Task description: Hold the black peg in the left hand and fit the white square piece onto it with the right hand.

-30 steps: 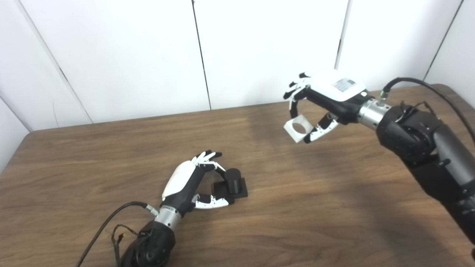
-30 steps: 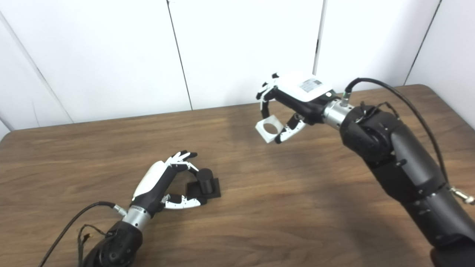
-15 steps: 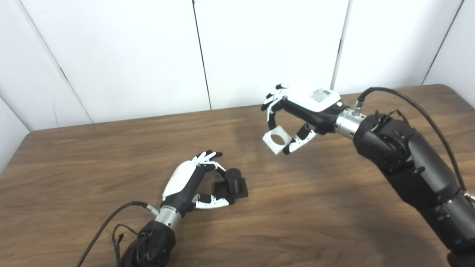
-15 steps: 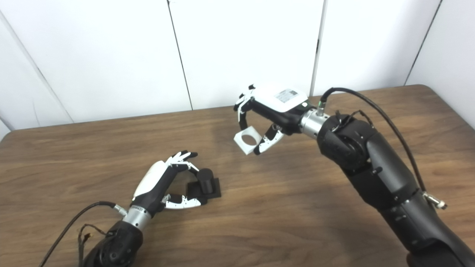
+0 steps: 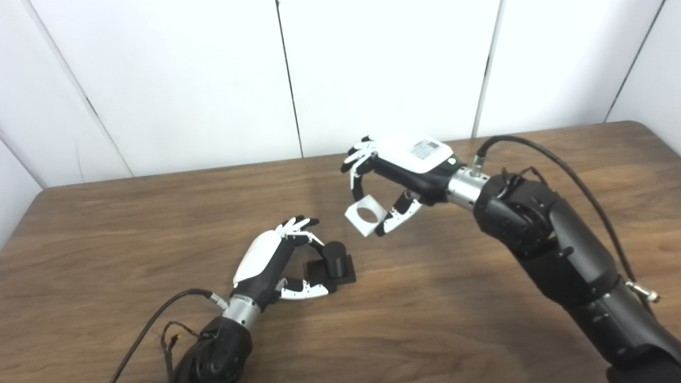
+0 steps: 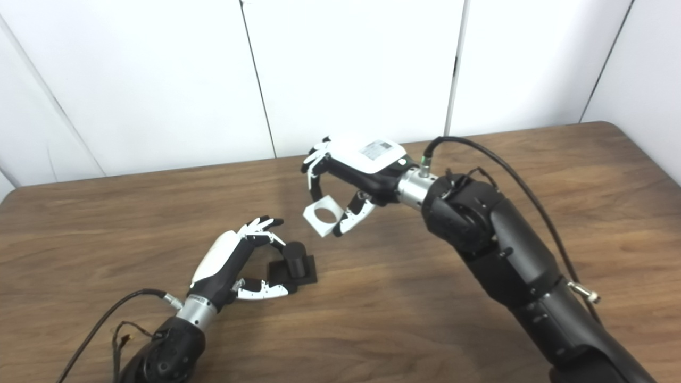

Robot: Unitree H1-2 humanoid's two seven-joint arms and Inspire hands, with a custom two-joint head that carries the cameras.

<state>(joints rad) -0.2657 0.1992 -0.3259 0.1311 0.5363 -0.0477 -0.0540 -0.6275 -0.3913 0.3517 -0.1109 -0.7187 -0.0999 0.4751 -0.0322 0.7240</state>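
Several white wall panels [image 5: 372,74] behind wooden counter [image 5: 452,298]. Right hand [image 5: 404,162], white label on its back unreadable, raised at 1 o'clock of black peg [image 5: 334,259], fingers [image 5: 355,181] clamped on white square piece [image 5: 365,215], round hole showing, clear of peg. Left hand [image 5: 266,263] at 9 o'clock of peg, fingers curled against peg's square base on counter; firmness of grip impossible to tell.
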